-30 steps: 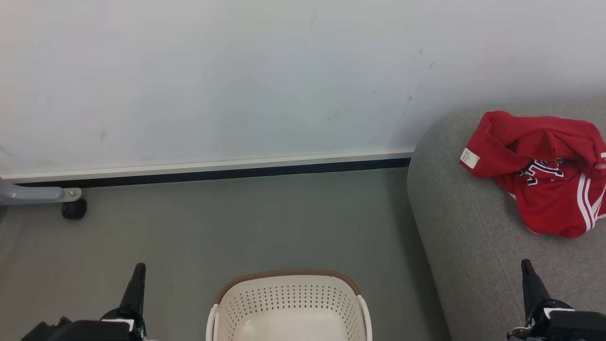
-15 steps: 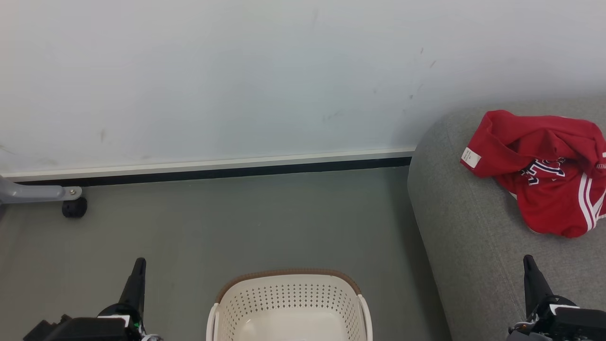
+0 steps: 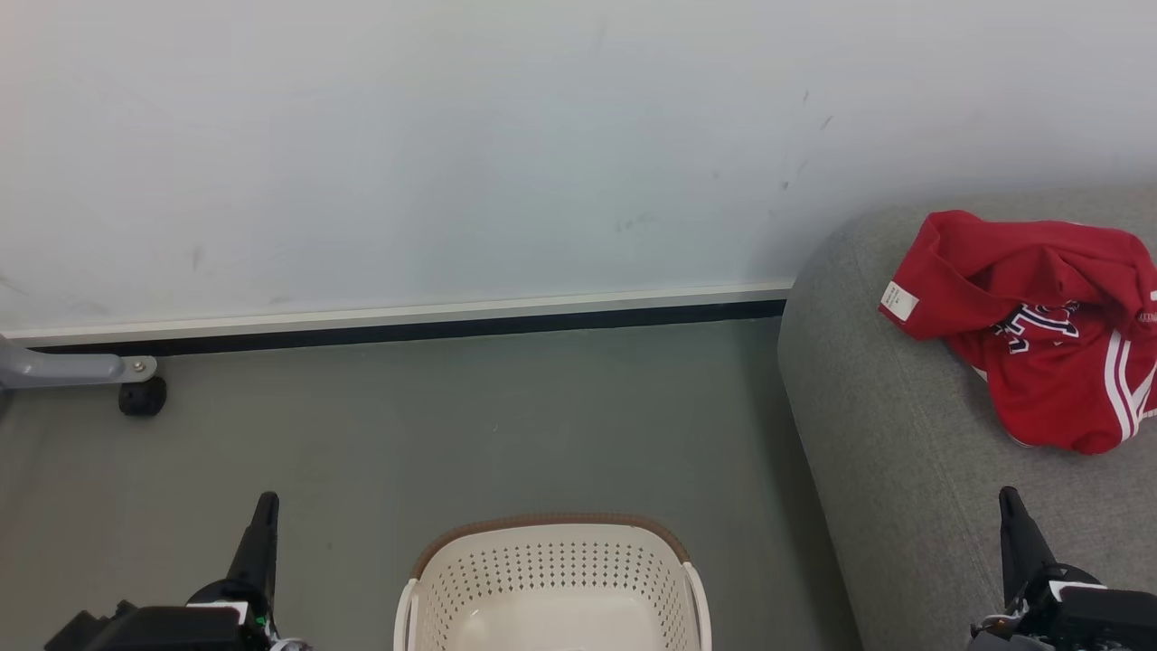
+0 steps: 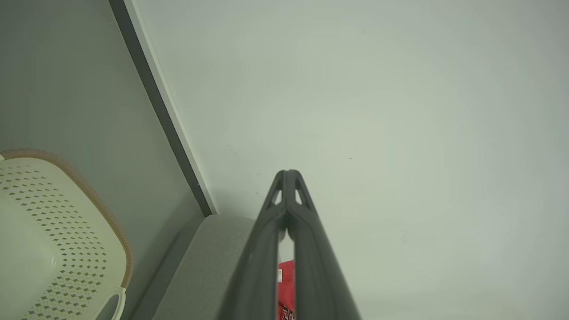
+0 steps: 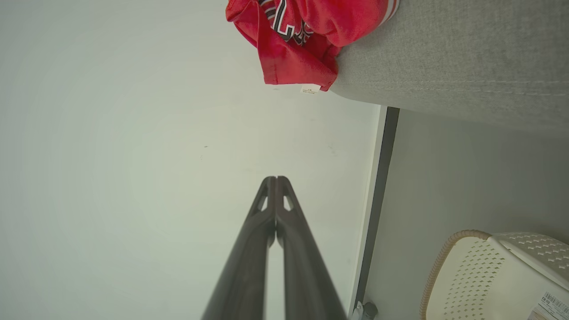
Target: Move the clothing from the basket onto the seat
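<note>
Over on the head view, the basket (image 3: 551,565) runs off the bottom edge, so its near half is lost. The clothing (image 3: 1039,362) is clipped at the right edge, its white tag (image 3: 893,302) too small to read. On the left wrist view, the left gripper (image 4: 289,175) hides all but a red sliver of that clothing. Lower right on the right wrist view, the print on a barcode sticker (image 5: 550,303) is illegible.

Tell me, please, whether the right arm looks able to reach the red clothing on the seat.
Probably yes: the right gripper, shut, hovers close to the seat, with bare upholstery between it and the clothing.
</note>
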Motion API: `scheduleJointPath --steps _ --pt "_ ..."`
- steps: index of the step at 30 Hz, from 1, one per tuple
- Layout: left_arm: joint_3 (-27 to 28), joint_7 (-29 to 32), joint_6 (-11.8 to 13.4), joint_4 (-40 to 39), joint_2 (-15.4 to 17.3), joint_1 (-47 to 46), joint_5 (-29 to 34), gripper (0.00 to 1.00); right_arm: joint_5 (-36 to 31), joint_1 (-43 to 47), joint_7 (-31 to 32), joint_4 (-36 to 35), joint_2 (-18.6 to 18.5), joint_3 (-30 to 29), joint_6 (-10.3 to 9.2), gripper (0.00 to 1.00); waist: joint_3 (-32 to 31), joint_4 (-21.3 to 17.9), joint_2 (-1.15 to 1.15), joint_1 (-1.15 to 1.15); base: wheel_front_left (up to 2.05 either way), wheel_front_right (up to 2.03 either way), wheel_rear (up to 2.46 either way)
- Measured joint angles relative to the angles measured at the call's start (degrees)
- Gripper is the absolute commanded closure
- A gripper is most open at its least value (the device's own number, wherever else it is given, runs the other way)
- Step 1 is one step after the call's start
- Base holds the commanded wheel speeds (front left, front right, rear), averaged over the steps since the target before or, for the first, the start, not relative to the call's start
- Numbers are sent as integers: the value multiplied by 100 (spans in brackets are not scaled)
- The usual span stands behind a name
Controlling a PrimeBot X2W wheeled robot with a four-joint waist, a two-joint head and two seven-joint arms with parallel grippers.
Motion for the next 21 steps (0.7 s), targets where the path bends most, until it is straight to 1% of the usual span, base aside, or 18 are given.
scheduleJointPath --steps 21 --pt "-1 0 0 1 0 0 -5 100 1 0 0 0 0 1 5 100 0 0 0 0 0 0 0"
